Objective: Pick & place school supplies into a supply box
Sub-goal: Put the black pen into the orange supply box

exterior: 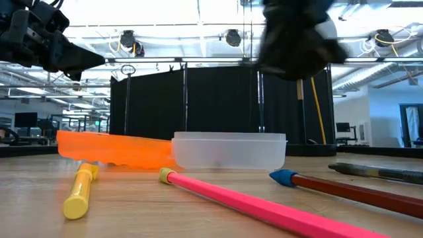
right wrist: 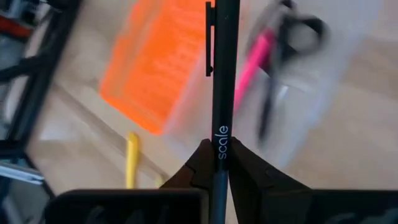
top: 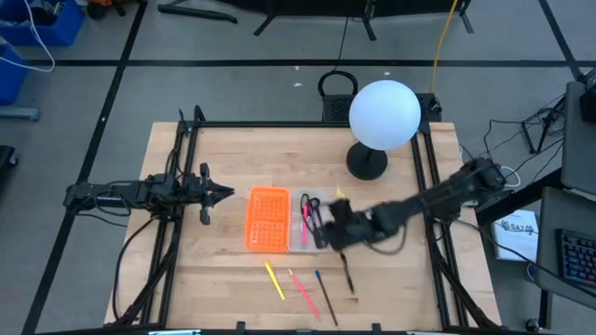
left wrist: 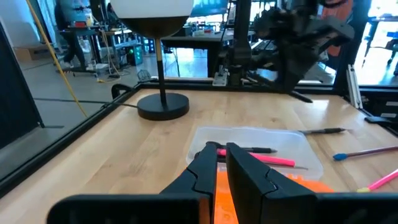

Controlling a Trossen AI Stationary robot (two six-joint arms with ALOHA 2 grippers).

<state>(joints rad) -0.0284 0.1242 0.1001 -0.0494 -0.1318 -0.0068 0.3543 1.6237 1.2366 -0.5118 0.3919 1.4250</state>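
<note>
The slim black pen (right wrist: 222, 93) is clamped by the right gripper (right wrist: 216, 163); it should be lowered flat into the clear translucent tray (top: 303, 244) just below before release

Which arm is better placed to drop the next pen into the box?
The right. The right gripper already grips a black pen above the clear tray, while the left gripper waits empty beside the orange half.
</note>
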